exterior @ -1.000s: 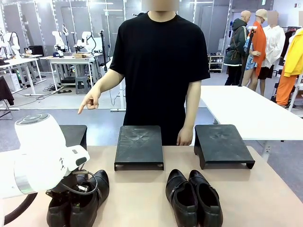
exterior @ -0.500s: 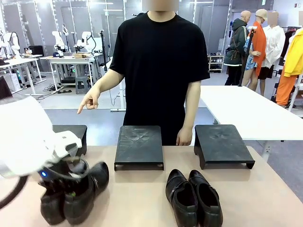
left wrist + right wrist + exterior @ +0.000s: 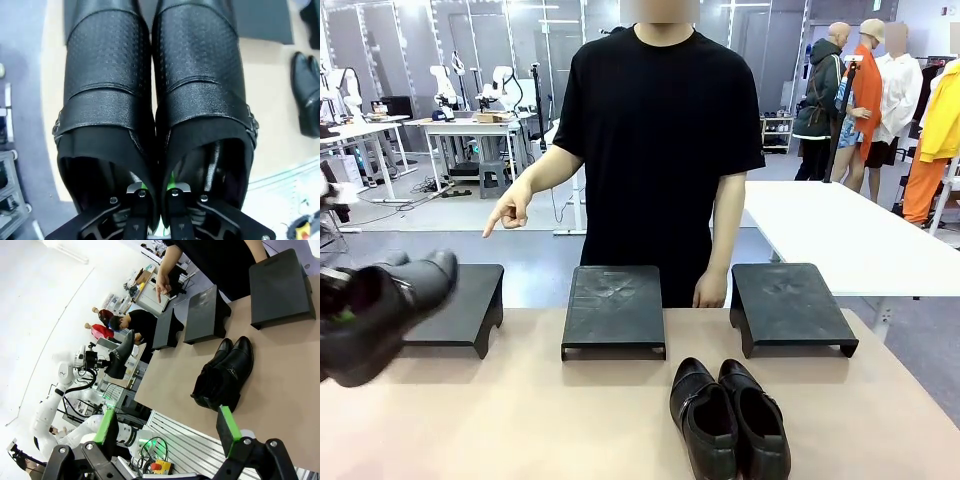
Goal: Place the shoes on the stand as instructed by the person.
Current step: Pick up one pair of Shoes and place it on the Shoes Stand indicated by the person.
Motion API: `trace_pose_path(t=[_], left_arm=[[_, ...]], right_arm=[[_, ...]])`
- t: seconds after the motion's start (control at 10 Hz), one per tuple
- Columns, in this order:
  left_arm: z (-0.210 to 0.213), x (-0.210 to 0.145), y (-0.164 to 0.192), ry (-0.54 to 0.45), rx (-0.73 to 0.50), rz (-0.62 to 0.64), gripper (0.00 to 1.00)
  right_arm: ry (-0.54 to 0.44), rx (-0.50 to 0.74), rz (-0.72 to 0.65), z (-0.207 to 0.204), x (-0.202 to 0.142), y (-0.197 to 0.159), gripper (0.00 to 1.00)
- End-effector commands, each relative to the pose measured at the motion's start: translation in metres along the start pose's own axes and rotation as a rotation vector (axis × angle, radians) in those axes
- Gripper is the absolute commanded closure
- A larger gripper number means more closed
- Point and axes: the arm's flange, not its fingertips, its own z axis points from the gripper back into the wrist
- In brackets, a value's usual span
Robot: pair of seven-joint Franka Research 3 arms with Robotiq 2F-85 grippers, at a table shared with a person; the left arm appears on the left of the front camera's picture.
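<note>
Your left gripper [image 3: 156,192] pinches the held pair [image 3: 200,75] by its inner walls, toes toward twelve o'clock; right gripper [image 3: 166,422] spread, empty.

No readable text, brand or number on the shoes [image 3: 200,90], stands [image 3: 614,305] or table [image 3: 570,420].

Our left gripper [image 3: 156,194] is clamped, both fingers pressed together on the inner walls of a pair of shoes [image 3: 197,85], which it holds in the air above the left end of the table [image 3: 570,420]. Our left arm [image 3: 64,374] stands high beside that end. Our right gripper [image 3: 165,425] hangs above the table's near edge, green pads [image 3: 106,426] spread wide apart.
</note>
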Motion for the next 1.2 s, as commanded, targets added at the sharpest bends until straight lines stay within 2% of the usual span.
trace_pose_path(t=[0.0,0.2,0.3,0.5,0.6,0.7,0.8,1.0,1.1], left_arm=[[0.008,0.007,-0.002,-0.042,-0.038,0.023,0.96],[0.016,-0.001,0.003,-0.098,-0.058,0.001,0.96],[0.007,0.001,0.019,-0.013,-0.042,0.021,0.96],[0.007,0.001,0.019,-0.013,-0.042,0.021,0.96],[0.003,-0.002,0.016,-0.011,-0.065,0.002,0.92],[0.003,0.001,0.011,-0.114,-0.072,0.1,0.92],[-0.006,0.02,0.008,-0.193,0.012,0.147,0.92],[-0.041,0.081,0.013,-0.232,0.071,0.127,0.92],[-0.059,0.11,0.021,-0.209,0.092,0.097,0.92]], right_arm=[[-0.006,0.007,0.023,0.0,0.001,0.002,0.0],[-0.006,0.007,0.023,0.0,0.001,0.002,0.0],[-0.006,0.007,0.023,0.0,0.001,0.002,0.0],[-0.006,0.007,0.023,0.0,0.001,0.002,0.0],[-0.006,0.007,0.023,0.0,0.001,0.002,0.0],[-0.006,0.007,0.023,0.0,0.001,0.002,0.0],[-0.006,0.007,0.023,0.0,0.001,0.002,0.0],[-0.006,0.007,0.023,0.0,0.001,0.002,0.0],[-0.006,0.007,0.023,0.0,0.001,0.002,0.0]])
